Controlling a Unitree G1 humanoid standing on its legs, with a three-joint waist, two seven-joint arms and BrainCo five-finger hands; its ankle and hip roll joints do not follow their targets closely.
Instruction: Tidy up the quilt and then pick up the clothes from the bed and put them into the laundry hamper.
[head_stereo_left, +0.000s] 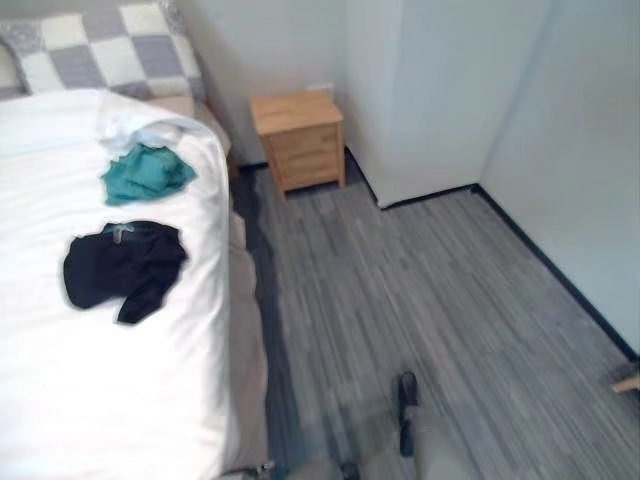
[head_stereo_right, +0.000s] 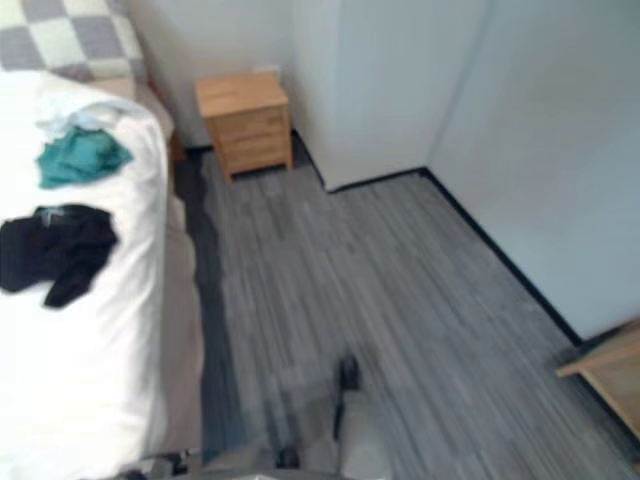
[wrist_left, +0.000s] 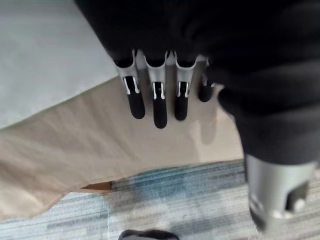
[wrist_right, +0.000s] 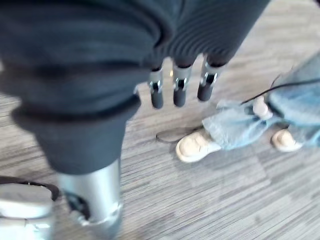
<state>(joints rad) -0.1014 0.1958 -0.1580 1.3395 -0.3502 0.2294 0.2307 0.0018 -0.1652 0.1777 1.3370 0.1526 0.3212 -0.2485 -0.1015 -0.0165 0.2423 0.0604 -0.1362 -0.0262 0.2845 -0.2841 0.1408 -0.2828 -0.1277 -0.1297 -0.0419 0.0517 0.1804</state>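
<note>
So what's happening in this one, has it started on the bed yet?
Nothing is being handled. The white quilt lies fairly smooth on the bed, with a black garment, a teal one and a pale one on top. The left hand hangs open beside the bed's edge, and the right hand hangs open over the floor, where a person's shoes show.

Even, soft indoor light, white quilt (head_stereo_left: 120, 350) glaring nearly featureless, dark shadow strip on the floor beside it, both wrist views blurred up close
</note>
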